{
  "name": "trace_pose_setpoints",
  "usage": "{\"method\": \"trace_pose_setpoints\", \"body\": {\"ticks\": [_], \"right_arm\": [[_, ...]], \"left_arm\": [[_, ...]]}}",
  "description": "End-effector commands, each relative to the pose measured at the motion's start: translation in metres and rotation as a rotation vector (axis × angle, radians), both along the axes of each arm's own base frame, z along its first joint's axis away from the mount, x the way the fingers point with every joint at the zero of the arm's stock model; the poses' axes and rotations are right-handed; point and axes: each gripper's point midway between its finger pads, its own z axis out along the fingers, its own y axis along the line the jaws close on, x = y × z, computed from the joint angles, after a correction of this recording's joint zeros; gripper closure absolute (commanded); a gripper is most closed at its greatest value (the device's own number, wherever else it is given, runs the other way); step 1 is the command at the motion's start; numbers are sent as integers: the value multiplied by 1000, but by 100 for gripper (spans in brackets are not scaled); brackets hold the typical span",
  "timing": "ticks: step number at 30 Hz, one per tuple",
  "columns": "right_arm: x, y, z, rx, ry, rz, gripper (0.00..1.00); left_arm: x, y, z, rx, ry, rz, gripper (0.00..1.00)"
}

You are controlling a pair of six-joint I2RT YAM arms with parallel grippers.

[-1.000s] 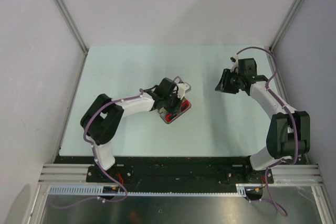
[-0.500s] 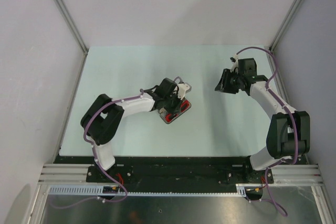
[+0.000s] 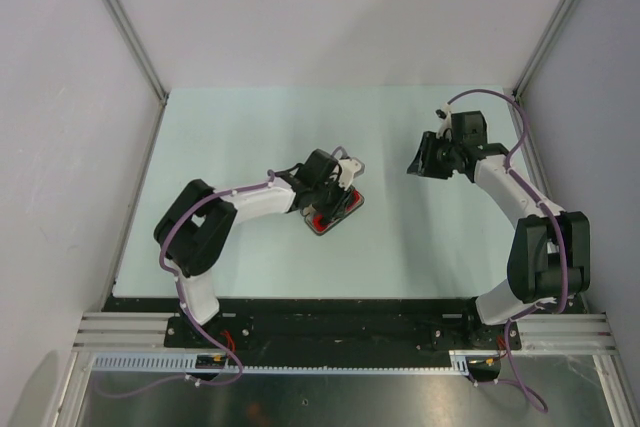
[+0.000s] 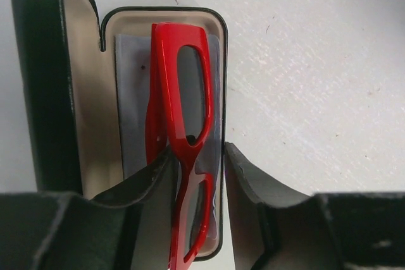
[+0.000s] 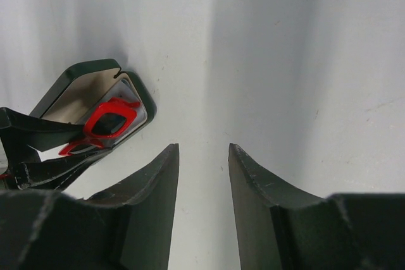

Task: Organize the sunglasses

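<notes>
The sunglasses [image 4: 166, 93], red-framed with dark lenses, lie folded inside the open black case [image 4: 95, 131] on a grey-blue cloth [image 4: 130, 105]. My left gripper [image 4: 197, 150] hangs right over the case's near end. It is open: its jaws straddle the red frame, the left one close against it and the right one apart from it, outside the case rim. From above, the case [image 3: 347, 209] sits mid-table under the left gripper [image 3: 330, 197]. My right gripper [image 5: 204, 147] hovers open and empty over bare table to the right, with the sunglasses [image 5: 111, 121] far to its left.
The case lid [image 4: 38, 93] stands open along the left side of the tray. Pale green table [image 3: 240, 137] stretches around the case. Grey walls and metal posts [image 3: 120, 22] close in the back and sides.
My left gripper's jaws have spread apart, letting go of the sunglasses, which rest in the case. The right arm has barely shifted.
</notes>
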Motion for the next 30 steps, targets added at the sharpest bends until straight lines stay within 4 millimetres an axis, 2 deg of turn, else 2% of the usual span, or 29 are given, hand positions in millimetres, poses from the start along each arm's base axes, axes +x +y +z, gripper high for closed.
{"method": "trace_pose_setpoints", "body": {"ticks": [1,10,23,30], "right_arm": [[-1,11,5,12,-19,29,57],[-2,20,4,-1,-27,48,53],[-3,21,4,-5,-23,45,52],[-3,20,3,-7,-22,44,52]], "left_arm": [[7,-6,15,-17,-54,14,59],[5,-2,20,10,-79,94,50],[8,-2,33,25,-130,146,39],[10,1,33,47,-138,170,39]]}}
